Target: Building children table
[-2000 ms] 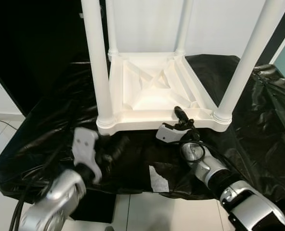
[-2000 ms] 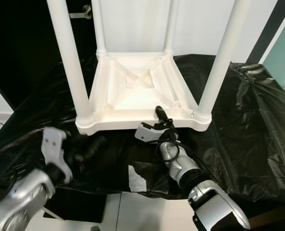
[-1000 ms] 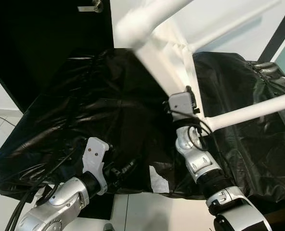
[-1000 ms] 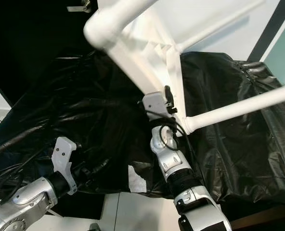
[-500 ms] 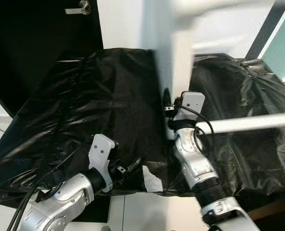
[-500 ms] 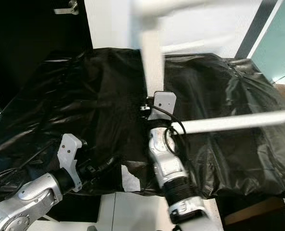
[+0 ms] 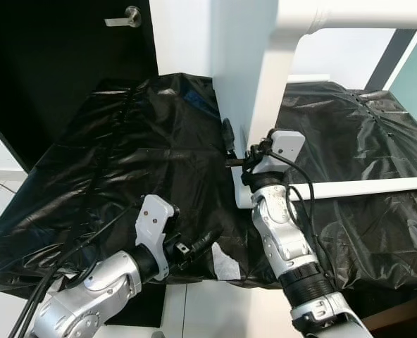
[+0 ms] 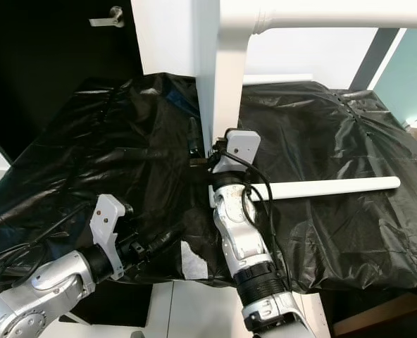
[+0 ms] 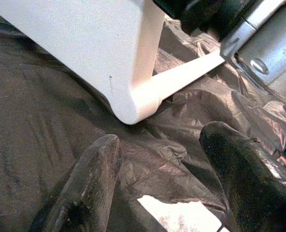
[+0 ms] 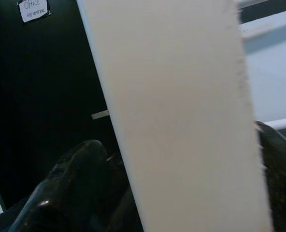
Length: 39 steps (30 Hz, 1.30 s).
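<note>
small white paper sign (image 10: 35,9) on dark door, handwritten, seemingly "Office, no enter"

You're in an office-type room: dark door (image 7: 67,63) with lever handle (image 7: 124,15), paper sign (image 10: 33,9) reading "Office, no enter", white tiled floor (image 7: 1,190), black plastic sheet (image 7: 124,155) as cover.

Silver jointed arms, black cables, white wrist housings, black fingers (image 9: 92,183).

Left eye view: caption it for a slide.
Right gripper is open around the edge of the white plastic children's table, tipped on edge on black plastic sheeting.
</note>
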Tool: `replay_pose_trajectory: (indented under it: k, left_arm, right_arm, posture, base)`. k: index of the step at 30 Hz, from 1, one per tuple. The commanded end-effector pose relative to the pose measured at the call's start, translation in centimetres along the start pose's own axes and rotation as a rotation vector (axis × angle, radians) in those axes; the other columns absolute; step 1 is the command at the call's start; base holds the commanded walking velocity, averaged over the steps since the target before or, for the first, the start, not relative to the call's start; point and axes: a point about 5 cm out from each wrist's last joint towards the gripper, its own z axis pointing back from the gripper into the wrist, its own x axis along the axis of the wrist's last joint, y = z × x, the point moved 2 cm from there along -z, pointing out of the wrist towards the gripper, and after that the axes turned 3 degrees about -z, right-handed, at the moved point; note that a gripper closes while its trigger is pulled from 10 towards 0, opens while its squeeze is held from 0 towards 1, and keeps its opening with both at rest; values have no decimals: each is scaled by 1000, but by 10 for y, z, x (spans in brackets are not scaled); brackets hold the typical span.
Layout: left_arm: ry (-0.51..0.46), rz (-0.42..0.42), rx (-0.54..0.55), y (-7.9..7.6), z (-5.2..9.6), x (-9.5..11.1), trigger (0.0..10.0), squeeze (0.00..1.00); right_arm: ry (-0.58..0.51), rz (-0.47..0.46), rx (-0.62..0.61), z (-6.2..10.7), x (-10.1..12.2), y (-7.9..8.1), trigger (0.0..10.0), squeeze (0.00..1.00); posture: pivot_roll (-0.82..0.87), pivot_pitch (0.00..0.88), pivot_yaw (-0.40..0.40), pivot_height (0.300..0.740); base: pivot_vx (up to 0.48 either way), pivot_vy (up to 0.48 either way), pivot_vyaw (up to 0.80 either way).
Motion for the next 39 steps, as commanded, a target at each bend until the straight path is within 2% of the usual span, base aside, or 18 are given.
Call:
replay_pose_trajectory:
  k: [1, 2, 3, 4, 6, 10, 12, 15, 16, 20, 21, 23, 25, 27, 32, 35, 36, 39]
  left_arm:
    - [-11, -12, -263, -17, 2, 2, 10000, 0]
    - [-11, -12, -263, -17, 2, 2, 10000, 0]
    - [-12, -15, -264, -18, 2, 3, 10000, 0]
    - [-12, -15, -264, -17, 3, 4, 10000, 0]
    - [-8, -19, -263, -16, 3, 4, 10000, 0]
    - [-9, -24, -263, -14, 2, 4, 10000, 0]
    - [-12, -38, -249, -10, 0, 5, 10000, 0]
    - [-29, -90, -165, 4, -4, 8, 10000, 0]
    - [-35, -125, -108, 12, -7, 8, 10000, 0]
    - [-60, -162, -5, 26, -11, 11, 10000, 0]
    - [-65, -163, 34, 31, -12, 12, 10000, 0]
    - [-96, -181, 171, 50, -14, 17, 10000, 0]
    - [-103, -188, 193, 53, -14, 18, 10000, 0]
    - [-84, -216, 284, 67, -17, 13, 10000, 0]
    - [-86, -232, 319, 73, -17, 13, 10000, 0]
    - [-101, -238, 356, 76, -20, 13, 10000, 0]
    - [-101, -238, 356, 76, -20, 13, 10000, 0]
    - [-89, -252, 365, 77, -22, 8, 10000, 0]
  right_arm:
    - [-3, 3, 10, 7, 0, -2, 10000, 1000]
    - [-3, 3, 10, 7, 0, -2, 10000, 1000]
    - [12, 21, 19, 17, -2, -6, 10000, 396]
    - [20, 29, 22, 22, -4, -9, 10000, 0]
    - [46, 76, 25, 38, -7, -20, 10000, 0]
    - [84, 141, 43, 55, -11, -33, 10000, 0]
    - [136, 199, 86, 73, -16, -43, 10000, 0]
    - [230, 218, 143, 94, -22, -54, 10000, 0]
    - [271, 209, 156, 102, -24, -59, 10000, 0]
    - [306, 245, 171, 116, -23, -65, 10000, 0]
    - [316, 257, 160, 120, -22, -70, 10000, 0]
    - [339, 309, 73, 127, -18, -90, 10000, 0]
    - [338, 315, 54, 127, -18, -93, 10000, 0]
    - [339, 347, -47, 123, -15, -108, 10000, 0]
    - [346, 358, -140, 117, -15, -125, 10000, 0]
    - [347, 356, -181, 103, -19, -134, 10000, 0]
    - [347, 356, -181, 103, -19, -134, 10000, 0]
    - [357, 312, -164, 79, -26, -134, 10000, 0]
  posture:
    - [29, 0, -29, 740]
    - [29, 0, -29, 740]
    - [30, 0, -29, 740]
    - [29, 0, -27, 740]
    - [25, 0, -22, 740]
    - [12, 0, -11, 740]
    - [8, 0, -9, 740]
    - [-1, 0, -5, 740]
    - [-2, 0, -5, 740]
    - [-8, 0, -2, 740]
    - [-11, 0, -4, 740]
    - [-22, 0, -4, 740]
    - [-23, 0, -3, 740]
    - [-32, 0, 8, 740]
    - [-28, 0, 10, 740]
    - [-22, 0, 7, 740]
    - [-22, 0, 7, 740]
    - [-11, 0, 7, 740]
  base:
    - [0, 0, 0]
    - [0, 0, 0]
    - [0, 0, 0]
    - [0, 0, 0]
    - [0, 0, 0]
    - [0, 0, 0]
    - [0, 0, 0]
    - [0, 0, 0]
    - [0, 0, 0]
    - [0, 0, 0]
    - [0, 0, 0]
    - [0, 0, 0]
    - [0, 0, 0]
    - [0, 0, 0]
    - [0, 0, 0]
    - [0, 0, 0]
    - [0, 0, 0]
    - [0, 0, 0]
